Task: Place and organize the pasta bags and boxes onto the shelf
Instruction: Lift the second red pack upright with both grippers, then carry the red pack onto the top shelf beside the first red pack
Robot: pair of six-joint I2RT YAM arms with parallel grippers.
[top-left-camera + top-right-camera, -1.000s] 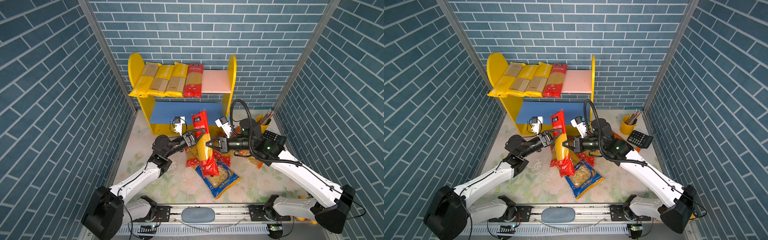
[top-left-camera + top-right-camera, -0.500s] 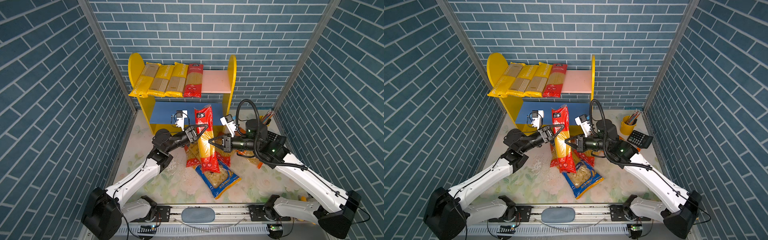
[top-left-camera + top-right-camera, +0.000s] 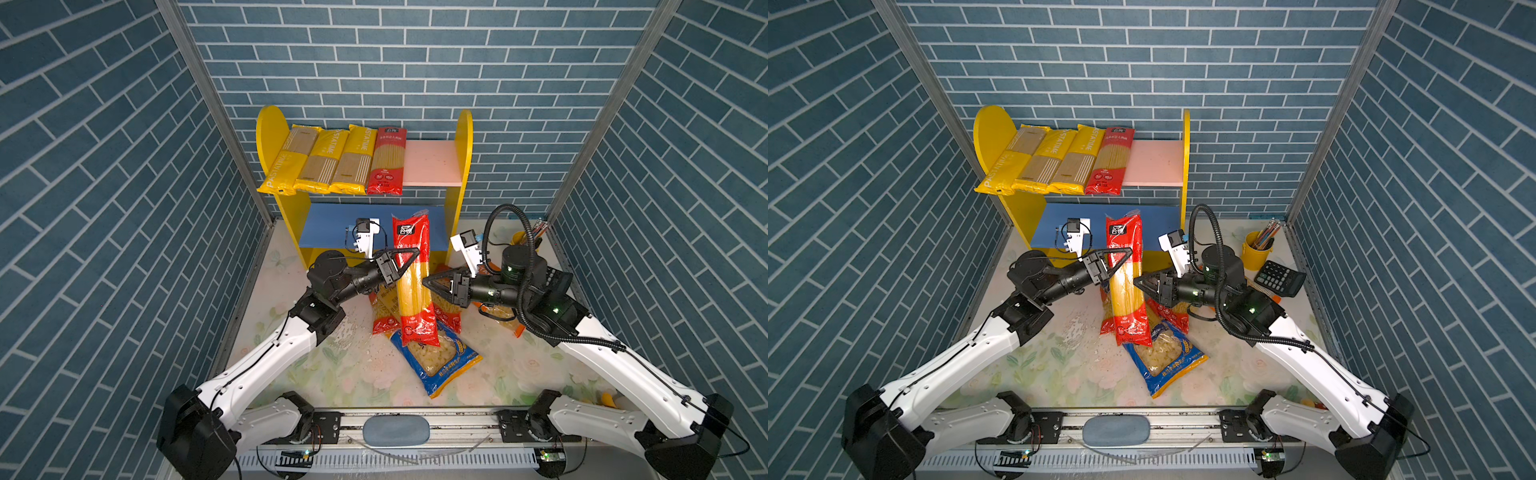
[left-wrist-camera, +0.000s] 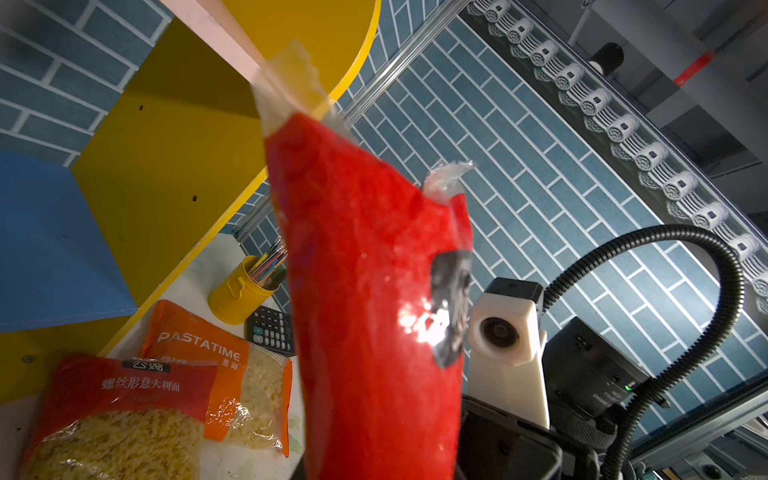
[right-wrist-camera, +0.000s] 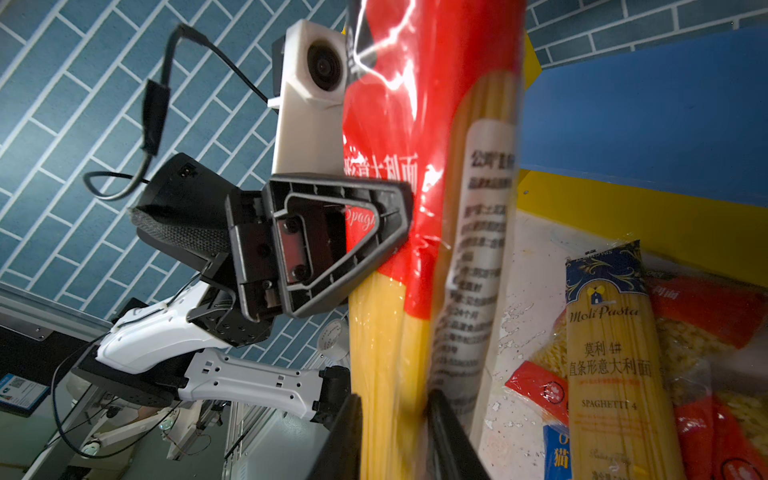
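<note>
Our left gripper (image 3: 408, 261) is closed narrowly on the upper half of the red spaghetti pack (image 3: 413, 299), which stands nearly upright just before the shelf (image 3: 464, 166). Our right gripper (image 3: 425, 282) straddles the pack lower down, but we cannot tell whether it is squeezing.

Both top views are looking down at the shelf (image 3: 432, 166), wrist views closely sharing the red spaghetti pack (image 4: 365, 291)
</note>
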